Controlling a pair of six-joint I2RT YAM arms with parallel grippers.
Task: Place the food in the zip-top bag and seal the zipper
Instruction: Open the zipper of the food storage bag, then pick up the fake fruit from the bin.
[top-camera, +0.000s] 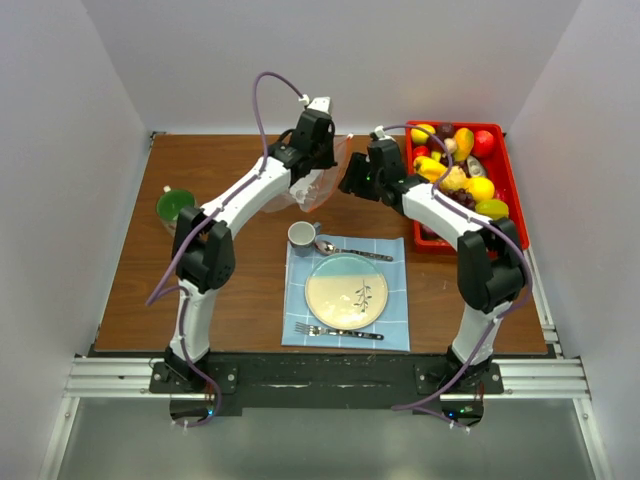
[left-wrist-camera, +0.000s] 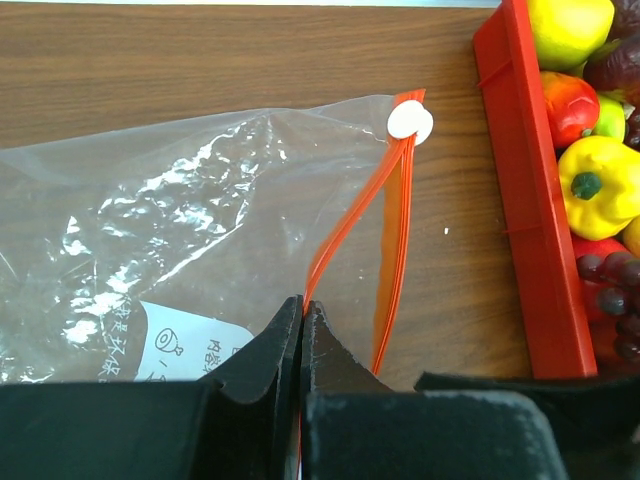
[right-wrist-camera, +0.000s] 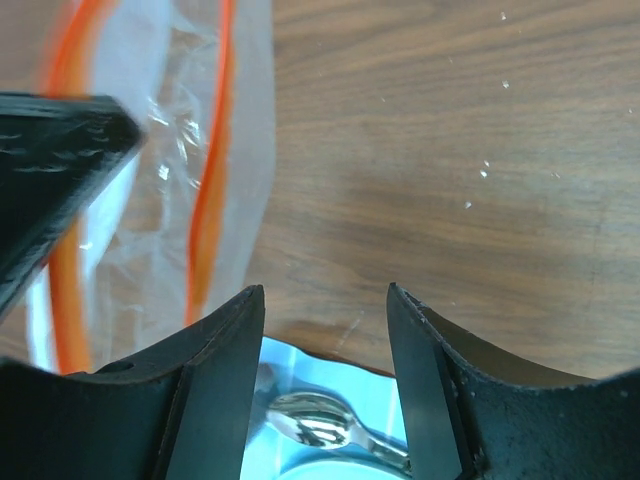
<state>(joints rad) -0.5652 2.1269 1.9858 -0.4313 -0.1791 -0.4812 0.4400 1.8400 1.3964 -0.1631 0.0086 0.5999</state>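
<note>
The clear zip-top bag (top-camera: 322, 188) is held up over the back middle of the table, its mouth toward the red tray. In the left wrist view the bag (left-wrist-camera: 180, 220) has its orange-red zipper (left-wrist-camera: 345, 225) parted into two strips that meet at a white slider (left-wrist-camera: 410, 122). My left gripper (left-wrist-camera: 302, 305) is shut on one zipper strip. My right gripper (right-wrist-camera: 325, 295) is open and empty just right of the bag (right-wrist-camera: 170, 200) and its zipper (right-wrist-camera: 210, 190). The food (top-camera: 455, 165), grapes with yellow, red and green pieces, lies in the tray; none shows in the bag.
The red tray (top-camera: 512, 190) stands at the back right, and its wall (left-wrist-camera: 530, 230) is close to the bag's mouth. A blue mat (top-camera: 395, 330) holds a plate (top-camera: 346, 292), fork (top-camera: 335, 331), spoon (top-camera: 345, 250) and cup (top-camera: 303, 235). A green mug (top-camera: 175, 205) sits at the left.
</note>
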